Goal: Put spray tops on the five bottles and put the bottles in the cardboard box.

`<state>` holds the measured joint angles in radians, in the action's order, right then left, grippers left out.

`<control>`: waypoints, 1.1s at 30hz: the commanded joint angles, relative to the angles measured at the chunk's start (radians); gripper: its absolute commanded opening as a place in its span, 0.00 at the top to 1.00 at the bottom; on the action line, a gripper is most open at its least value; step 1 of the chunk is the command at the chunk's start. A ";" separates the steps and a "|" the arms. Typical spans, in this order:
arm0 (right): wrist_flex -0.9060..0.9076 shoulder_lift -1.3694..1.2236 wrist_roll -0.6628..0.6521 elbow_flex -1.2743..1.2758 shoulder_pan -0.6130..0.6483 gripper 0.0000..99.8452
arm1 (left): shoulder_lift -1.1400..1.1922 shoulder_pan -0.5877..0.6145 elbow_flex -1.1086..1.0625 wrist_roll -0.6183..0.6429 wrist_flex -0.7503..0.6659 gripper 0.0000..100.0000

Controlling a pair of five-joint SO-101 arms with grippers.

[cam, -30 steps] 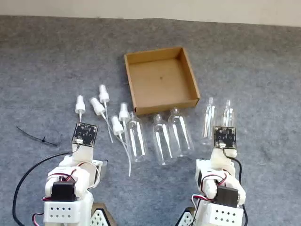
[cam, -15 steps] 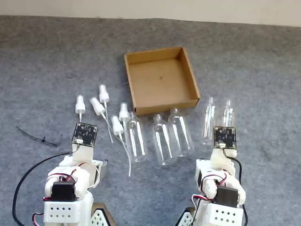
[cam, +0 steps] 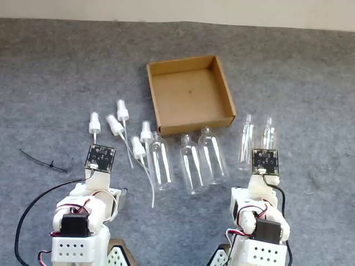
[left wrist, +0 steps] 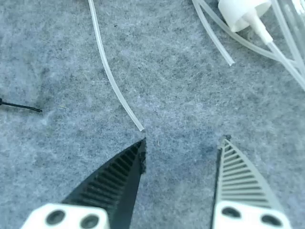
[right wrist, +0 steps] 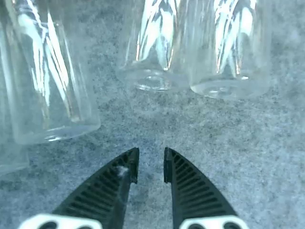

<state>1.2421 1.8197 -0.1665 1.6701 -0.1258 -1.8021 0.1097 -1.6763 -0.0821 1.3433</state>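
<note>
From above, I see five uncapped bottles (cam: 191, 160) lying just outside the cardboard box (cam: 190, 94), with the spray tops (cam: 115, 124) loose beside them. My left gripper (left wrist: 183, 143) is spread wide, holding nothing, near a tube (left wrist: 114, 81). My right gripper (right wrist: 150, 164) is barely parted, holding nothing, and faces the bottle bases.

Nothing differs between the earlier high views and now. The left hand (left wrist: 183, 140) and the right hand (right wrist: 151, 160) hold the same pose at the near side of the table (cam: 55, 66), and neither arm shifts. The bottles (cam: 191, 166) lie exactly where they were, on the near side of the cardboard box (cam: 194, 126) and to its right. The spray tops (cam: 115, 124) on the left, with their thin tubes, have not rolled or turned. The box itself has not slid.
</note>
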 commanded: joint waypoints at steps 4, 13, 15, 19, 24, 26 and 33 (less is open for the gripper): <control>0.005 0.013 -0.009 0.156 -0.010 0.94 | -0.008 -0.013 -0.019 -0.006 0.009 0.78; 0.005 0.013 -0.009 0.156 -0.010 0.94 | -0.008 -0.013 -0.019 -0.006 0.009 0.78; 0.005 0.013 -0.009 0.156 -0.002 0.94 | -0.008 -0.013 -0.019 -0.006 0.009 0.78; 0.005 0.013 -0.008 0.156 0.031 0.94 | -0.008 -0.013 -0.019 -0.006 0.009 0.78; 0.005 0.013 -0.009 0.156 0.035 0.94 | -0.008 -0.013 -0.019 -0.006 0.009 0.78; 0.001 0.013 -0.006 0.156 0.036 0.94 | -0.008 -0.013 -0.019 -0.006 0.009 0.78; -0.002 0.015 -0.009 0.156 0.031 0.94 | -0.008 -0.013 -0.019 -0.006 0.009 0.78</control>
<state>1.2421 1.8197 -0.1665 1.6701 -0.0967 -1.8021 0.1097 -1.6763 -0.0821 1.3433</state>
